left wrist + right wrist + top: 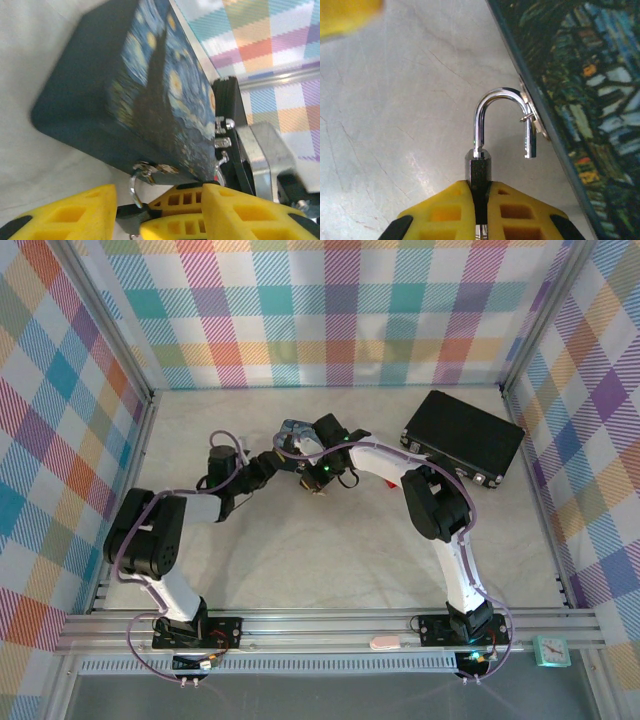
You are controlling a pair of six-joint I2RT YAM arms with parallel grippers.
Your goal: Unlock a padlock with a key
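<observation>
Right wrist view: the right gripper (479, 195) has its yellow fingers pressed tight on the dark body of the padlock (478, 167) — its silvery shackle (492, 97) stands sprung, one leg hanging free, the bend hooked through the hasp (534, 120) of the tin (580, 90) painted with a swirling starry night sky. Left wrist view: the left gripper (160, 200) has its jaws spread, the right arm's fingers between them, just below the tin, by the pale table (40, 165)

A flat black case (463, 436) lies far right on the pale surface (300, 560); a starry painted tin (125, 85) stands nearer the middle.
</observation>
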